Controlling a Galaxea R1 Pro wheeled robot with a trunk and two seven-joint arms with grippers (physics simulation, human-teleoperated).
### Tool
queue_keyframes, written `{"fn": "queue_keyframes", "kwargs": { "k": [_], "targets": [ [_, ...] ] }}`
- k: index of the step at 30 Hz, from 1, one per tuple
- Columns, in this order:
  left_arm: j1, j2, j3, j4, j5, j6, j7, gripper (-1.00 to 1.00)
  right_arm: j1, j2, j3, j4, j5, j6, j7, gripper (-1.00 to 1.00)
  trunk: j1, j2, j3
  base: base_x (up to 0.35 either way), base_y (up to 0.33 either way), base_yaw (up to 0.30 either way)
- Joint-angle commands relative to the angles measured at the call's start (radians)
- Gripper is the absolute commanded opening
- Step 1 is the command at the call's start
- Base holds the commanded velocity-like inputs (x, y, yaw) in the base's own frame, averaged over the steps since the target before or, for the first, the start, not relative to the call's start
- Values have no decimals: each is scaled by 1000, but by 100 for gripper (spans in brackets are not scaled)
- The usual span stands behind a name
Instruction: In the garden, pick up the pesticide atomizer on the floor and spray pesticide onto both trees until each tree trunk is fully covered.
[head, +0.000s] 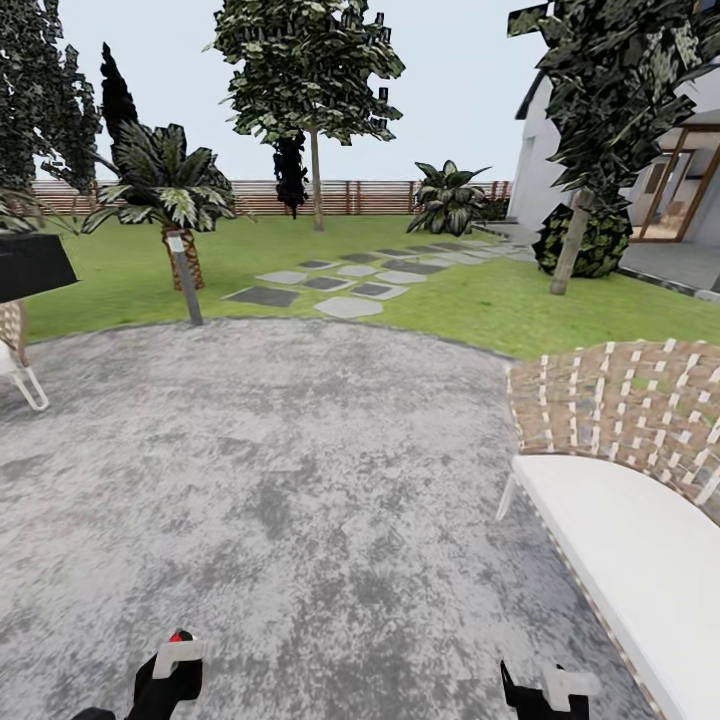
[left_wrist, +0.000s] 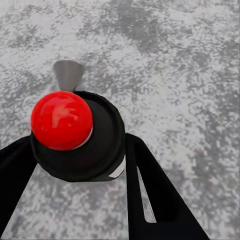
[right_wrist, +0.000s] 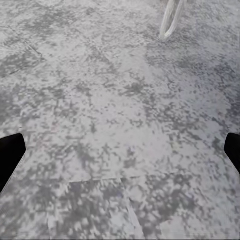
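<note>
Head view: both end effectors sit low at the frame's lower edge over grey stone paving (head: 300, 480). The left end effector (head: 170, 672) carries something with a red tip; the right end effector (head: 545, 690) is cut off by the frame. Far ahead of both, across the lawn (head: 480, 300), stand the two trees: the upright trunk (head: 316, 185) near the fence (head: 340, 197), and the leaning trunk (head: 568, 250) off toward the right end effector's side, by the house. A wicker chair (head: 620, 470) is close beside the right end effector.

Left wrist view: the left end effector (left_wrist: 80, 165) is clenched on the pesticide atomizer (left_wrist: 75, 135), its red knob and grey nozzle standing between the fingers (left_wrist: 160, 195). The bottle's body below the cap is hidden.

Right wrist view: the right end effector (right_wrist: 120, 150) is spread wide and empty, only dark fingertip corners showing over the paving.

The step in hand appears to be driving toward a tree. Doing it well likely means holding the grip steady, steering clear of the chair, and stopping with the nozzle facing the trunk. Which way the nozzle points relative to the trees is hard to judge.
</note>
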Motion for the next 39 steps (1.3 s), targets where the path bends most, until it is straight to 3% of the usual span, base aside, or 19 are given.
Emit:
{"fn": "queue_keyframes", "kwargs": {
  "k": [1, 39],
  "targets": [
    [-1, 0, 4, 1, 4, -3, -5, -100, 0, 0, -1, 1, 0, -3, 0, 100, 0, 0, -1, 337, 0, 0],
    [-1, 1, 4, 1, 4, -3, -5, -100, 0, 0, 1, 1, 0, -3, 0, 100, 0, 0, -1, 337, -27, 0]
  ]
}}
